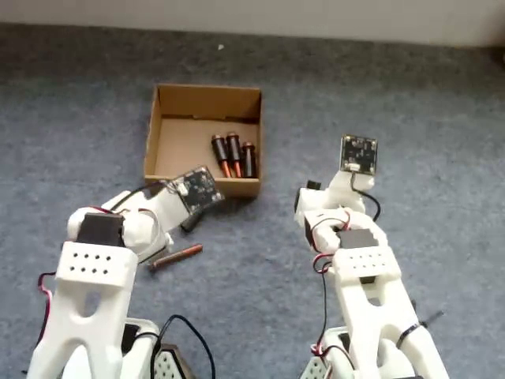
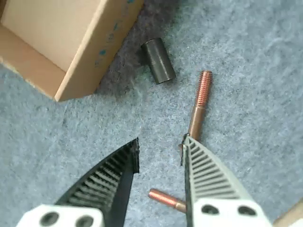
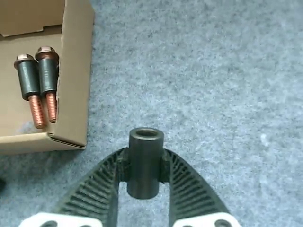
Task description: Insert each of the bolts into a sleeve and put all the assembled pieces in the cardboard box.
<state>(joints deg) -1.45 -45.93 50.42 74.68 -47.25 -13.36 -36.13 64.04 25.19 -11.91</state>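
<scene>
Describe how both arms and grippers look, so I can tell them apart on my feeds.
The left arm and right arm are white plastic shells with black motors, red and black wires, and a small square circuit board near each wrist. The left gripper has one black ribbed finger and one pale one; the right gripper has two dark ribbed fingers.

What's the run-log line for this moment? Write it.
left gripper: open near bolt | right gripper: shut on sleeve | cardboard box: three assembled pieces inside
</scene>
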